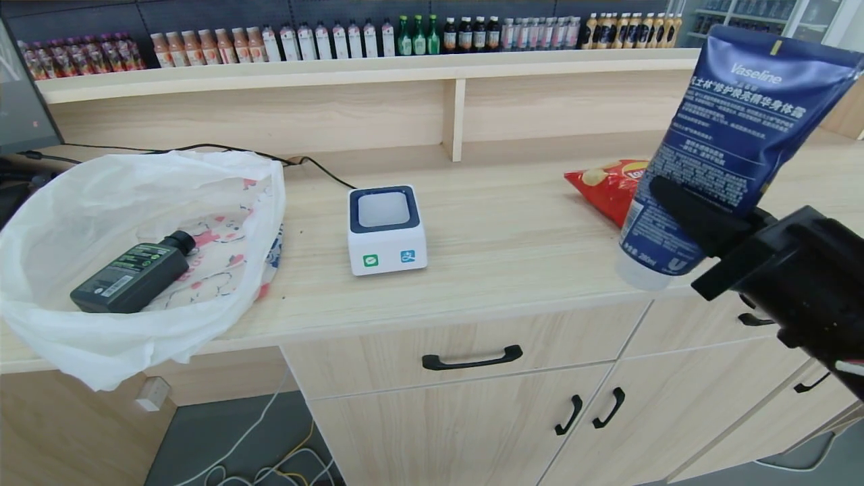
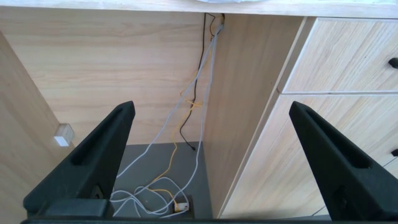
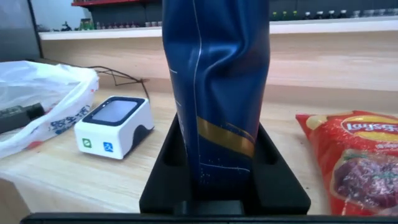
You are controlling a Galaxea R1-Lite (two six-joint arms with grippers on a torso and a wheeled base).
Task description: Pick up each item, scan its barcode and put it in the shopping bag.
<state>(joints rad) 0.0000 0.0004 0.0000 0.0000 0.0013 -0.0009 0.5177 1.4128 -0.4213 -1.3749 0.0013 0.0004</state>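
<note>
My right gripper is shut on a blue lotion tube, held cap-down above the counter's right front edge. The right wrist view has the blue lotion tube squeezed between the black fingers. A white barcode scanner sits mid-counter, also seen as the scanner. The white shopping bag lies open at the left with a dark bottle inside. A red chip bag lies behind the tube, the same chip bag beside my gripper. My left gripper hangs open below the counter, facing cables.
The wooden counter has drawers with black handles under it. A back shelf carries several drink bottles. A black cable runs from the scanner behind the bag. Loose wires hang under the counter.
</note>
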